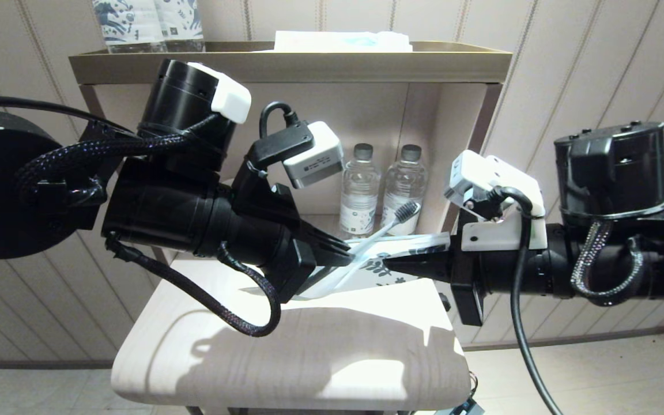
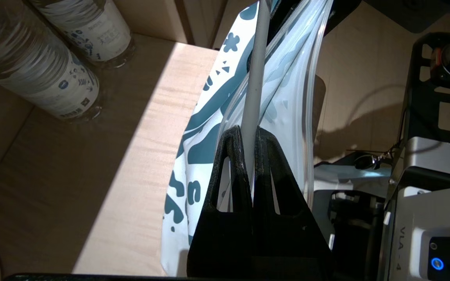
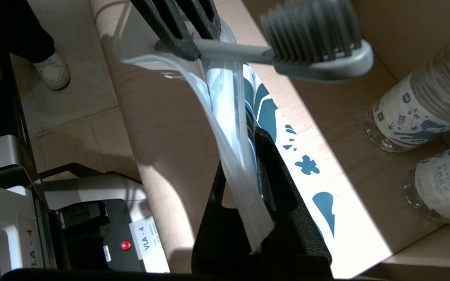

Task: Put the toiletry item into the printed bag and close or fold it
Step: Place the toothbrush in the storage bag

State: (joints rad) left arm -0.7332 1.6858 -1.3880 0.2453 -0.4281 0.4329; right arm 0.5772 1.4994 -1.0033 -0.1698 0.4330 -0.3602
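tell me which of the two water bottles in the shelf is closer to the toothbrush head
The right-hand water bottle, on the robot's right. The toothbrush bristles overlap its lower part in the head view, while the left-hand water bottle stands clear of them.

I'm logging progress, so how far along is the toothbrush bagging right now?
Done: both items are lifted. In hand: left end effector grips the toothbrush, right end effector pinches the printed bag. Left: the bristle end is outside the bag, which is not yet closed.
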